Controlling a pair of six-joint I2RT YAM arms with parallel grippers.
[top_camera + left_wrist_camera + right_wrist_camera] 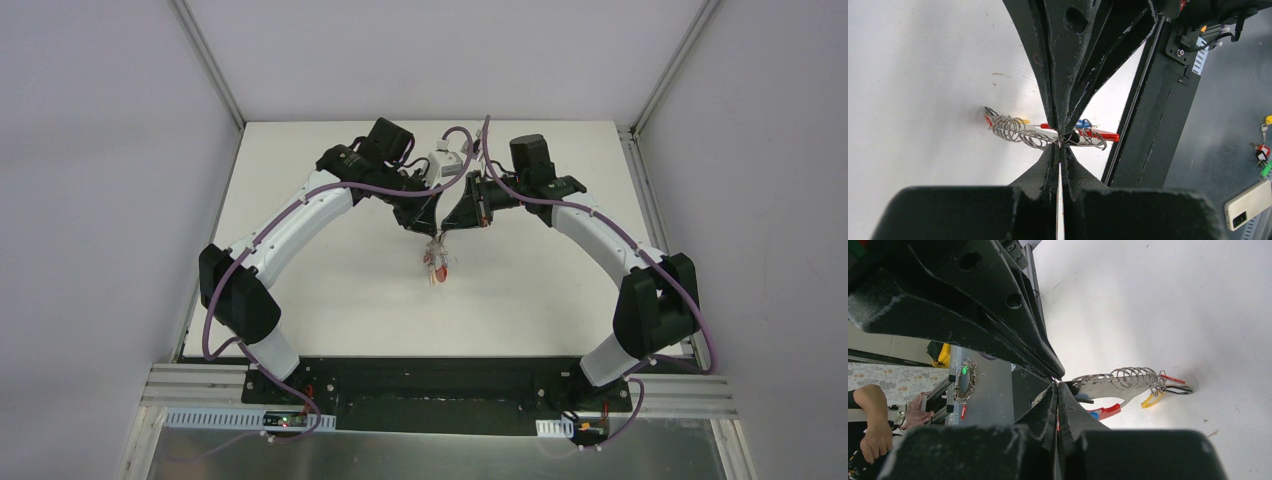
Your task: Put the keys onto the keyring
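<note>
L claw [1060,145] & R claw [1058,386] both pinched shut, tip to tip, on the keyring [1120,385], mid-desk [330,300], nearer the far edge. I'd say one steadies while the other threads. The keys [1108,411] dangle off it.

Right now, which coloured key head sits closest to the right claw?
The blue head, tucked beside the red arc next to the right claw; the yellow head and black head hang beyond the ring coil.
</note>
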